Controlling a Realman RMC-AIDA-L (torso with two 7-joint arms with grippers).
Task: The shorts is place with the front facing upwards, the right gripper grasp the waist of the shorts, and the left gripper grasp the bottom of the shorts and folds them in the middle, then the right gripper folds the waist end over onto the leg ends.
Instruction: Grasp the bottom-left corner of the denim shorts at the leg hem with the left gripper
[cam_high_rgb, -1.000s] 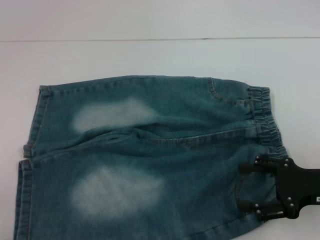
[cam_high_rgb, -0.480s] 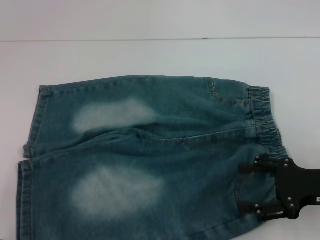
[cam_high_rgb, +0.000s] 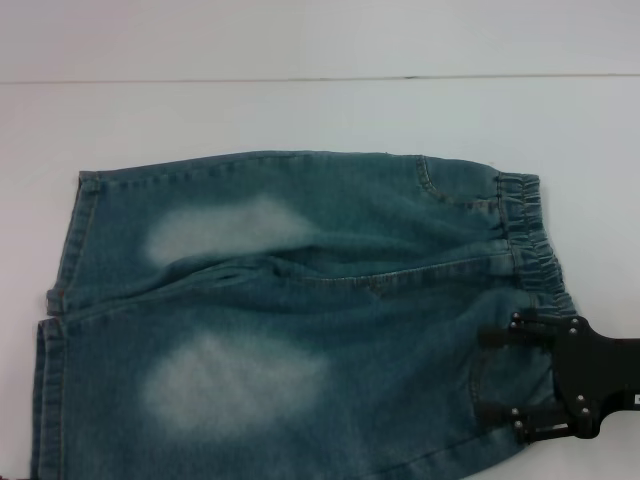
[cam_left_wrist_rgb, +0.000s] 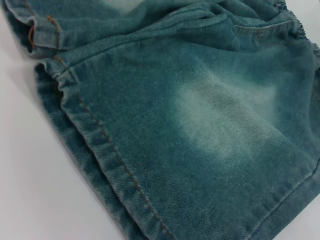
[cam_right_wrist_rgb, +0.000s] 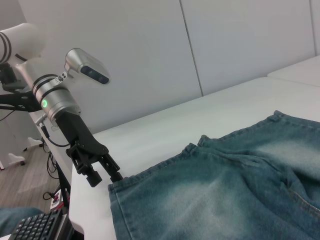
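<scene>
A white table (cam_high_rgb: 300, 110) filled the scene, a pale wall (cam_right_wrist_rgb: 225, 45) behind it. The shorts (cam_high_rgb: 300, 310) lay flat across its near half, front up, the waist (cam_high_rgb: 530, 235) to the right and the leg ends (cam_high_rgb: 60, 290) to the left. The right gripper (cam_high_rgb: 492, 375) sat at the near right, its fingers spread apart over the waist's near corner, clasping nothing. The left gripper (cam_right_wrist_rgb: 102, 172) hung just beside the near leg hem at the near left; it was open. A keyboard (cam_right_wrist_rgb: 35, 227) lay below the table's left edge.
</scene>
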